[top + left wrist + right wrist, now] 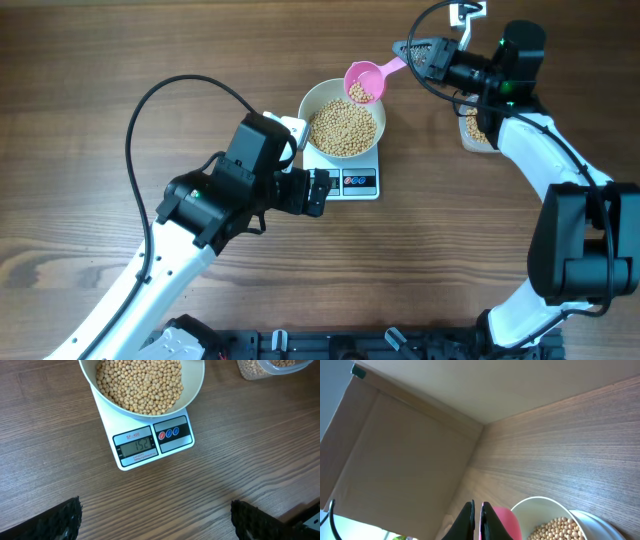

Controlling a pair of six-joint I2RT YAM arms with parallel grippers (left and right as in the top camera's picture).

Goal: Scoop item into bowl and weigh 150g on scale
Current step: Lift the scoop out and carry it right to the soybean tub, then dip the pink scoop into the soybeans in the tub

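Scale (150, 442): labelled SF-400; display seems to read 152.
Bowl (196, 384): on scale, full of beans (140, 382).
Right gripper (418, 52): clamped on pink scoop (365, 80), which holds beans above bowl rim.
Left gripper (320, 190): jaws wide, empty, beside scale.

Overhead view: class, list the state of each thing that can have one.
bowl, on scale, holding beans
scale, on, digits showing
pink scoop, tilted over bowl, beans inside
left end effector, open, empty
right end effector, shut on pink scoop
clear tub, holding beans
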